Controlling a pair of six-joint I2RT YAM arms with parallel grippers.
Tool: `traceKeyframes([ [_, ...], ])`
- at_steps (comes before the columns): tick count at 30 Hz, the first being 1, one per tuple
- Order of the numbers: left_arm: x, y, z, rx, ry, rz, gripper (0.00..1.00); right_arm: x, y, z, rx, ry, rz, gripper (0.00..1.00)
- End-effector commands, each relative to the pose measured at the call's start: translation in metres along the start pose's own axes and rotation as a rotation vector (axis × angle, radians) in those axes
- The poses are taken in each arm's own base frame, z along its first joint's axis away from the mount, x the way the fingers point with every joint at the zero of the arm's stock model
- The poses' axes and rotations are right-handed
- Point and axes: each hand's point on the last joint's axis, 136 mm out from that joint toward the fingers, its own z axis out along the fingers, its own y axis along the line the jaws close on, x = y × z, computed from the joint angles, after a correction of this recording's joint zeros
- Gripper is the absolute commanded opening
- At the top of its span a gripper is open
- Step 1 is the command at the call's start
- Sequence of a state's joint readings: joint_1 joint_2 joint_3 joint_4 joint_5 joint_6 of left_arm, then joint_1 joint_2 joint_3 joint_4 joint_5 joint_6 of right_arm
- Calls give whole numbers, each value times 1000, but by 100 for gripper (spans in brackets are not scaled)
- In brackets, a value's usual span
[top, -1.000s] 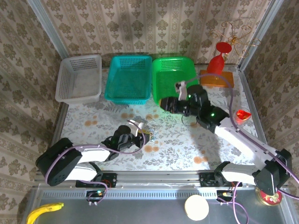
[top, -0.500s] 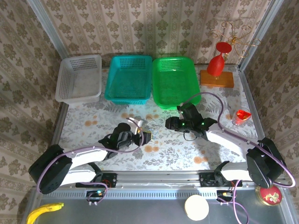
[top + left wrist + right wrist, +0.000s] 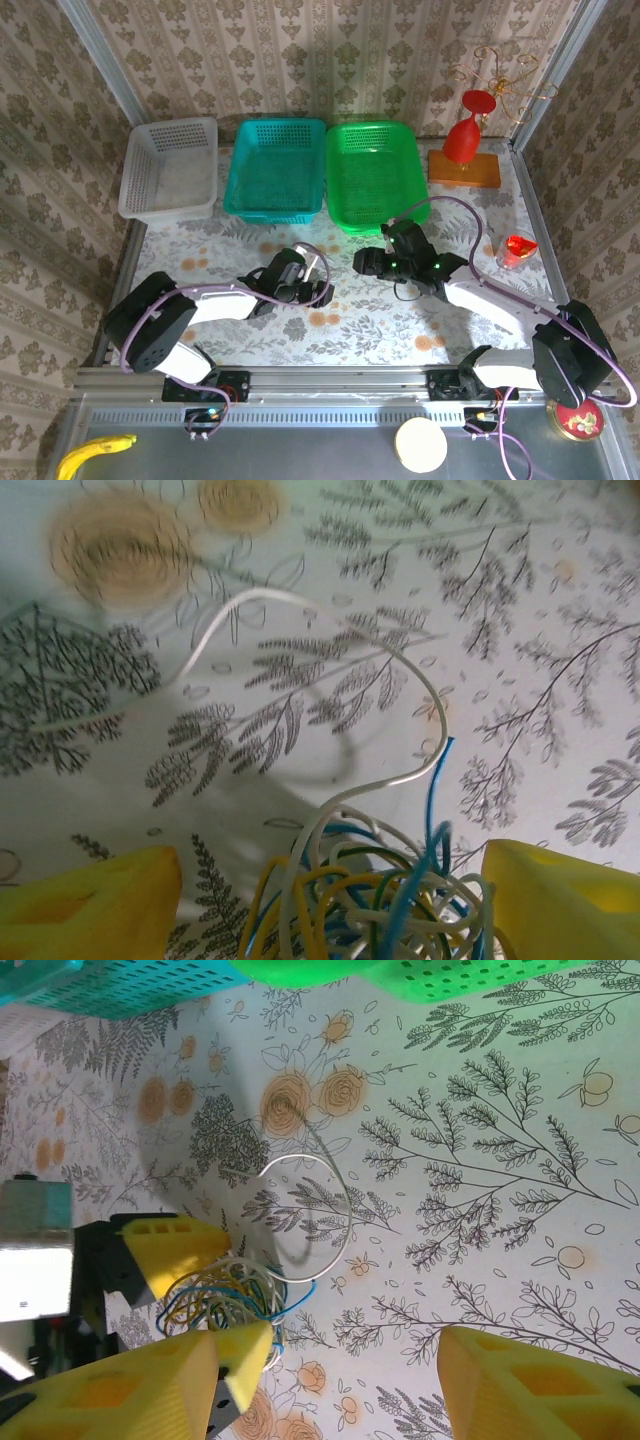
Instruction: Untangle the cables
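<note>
The cables (image 3: 380, 900) form a small tangle of blue, yellow, green and white wires lying on the flowered tablecloth. One white wire (image 3: 300, 600) arcs away from the tangle over the cloth. My left gripper (image 3: 335, 890) stands open, and the tangle sits loose between its yellow fingers (image 3: 90, 905). In the right wrist view the same tangle (image 3: 225, 1295) shows between the left gripper's fingers (image 3: 170, 1245). My right gripper (image 3: 330, 1390) is open just beside it, with bare cloth between its pads. From above, the left gripper (image 3: 318, 290) and the right gripper (image 3: 362, 262) are close together at mid-table.
Along the back stand a white basket (image 3: 168, 168), a teal basket (image 3: 277, 168) and a green basket (image 3: 372, 175). A red goblet on an orange base (image 3: 465, 140) is at the back right. A small red cup (image 3: 520, 248) is by the right edge.
My right arm has come down from the green basket to hover over the table beside the left gripper. Both grippers have opened wider. The left gripper has turned.
</note>
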State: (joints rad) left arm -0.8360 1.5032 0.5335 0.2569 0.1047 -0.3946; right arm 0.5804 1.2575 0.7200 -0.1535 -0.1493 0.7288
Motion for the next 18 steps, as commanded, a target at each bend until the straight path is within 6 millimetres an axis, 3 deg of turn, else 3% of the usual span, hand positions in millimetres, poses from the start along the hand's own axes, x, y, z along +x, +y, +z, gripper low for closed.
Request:
traceKeyframes([
  [1,8,-2,4,18,37,-22,78,-7,5,-5,-9,-22,-20,62],
  [3,11,-3,8,25,45,-21,71,-5,6,-3,-18,-12,-20,62],
  [9,1,-17,3,99,1,18,35,1,9,1,-41,21,-13,64],
  [14,-19,-36,-20,182,-80,84,23,6,12,3,-67,42,1,66],
  [18,-32,-47,-41,218,-138,131,21,8,15,5,-90,57,16,67],
])
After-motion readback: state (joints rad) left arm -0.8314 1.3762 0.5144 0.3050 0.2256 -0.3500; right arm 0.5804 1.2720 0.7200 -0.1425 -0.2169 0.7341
